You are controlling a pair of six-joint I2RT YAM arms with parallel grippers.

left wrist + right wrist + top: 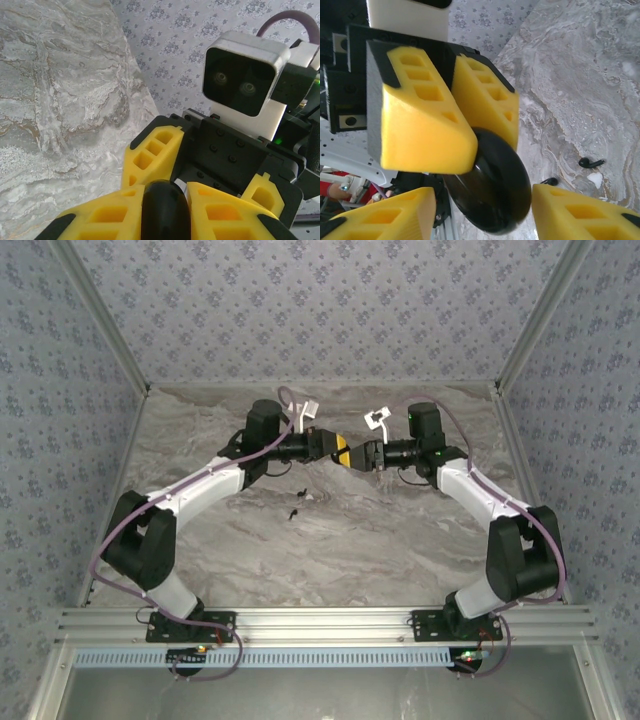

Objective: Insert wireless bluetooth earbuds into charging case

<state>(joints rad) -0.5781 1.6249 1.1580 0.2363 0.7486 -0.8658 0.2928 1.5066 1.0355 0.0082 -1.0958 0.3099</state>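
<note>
– Case (492, 190) sits pinched between left claw (487, 136) fingers; right claw (484, 200) gapes astride it. I'd close squarely on the free half, no twisting.
– Right wrist adds more: earbuds (590, 162) beyond, lower right, loose on counter (580, 75).

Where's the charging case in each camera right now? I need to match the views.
Top external: charging case at centre, where the arm tips meet.
Left wrist: bottom centre, between yellow fingers.
Right wrist: lower centre, under yellow fingers.
Shared landmark: yellow fingers of the left gripper clamping it.
</note>
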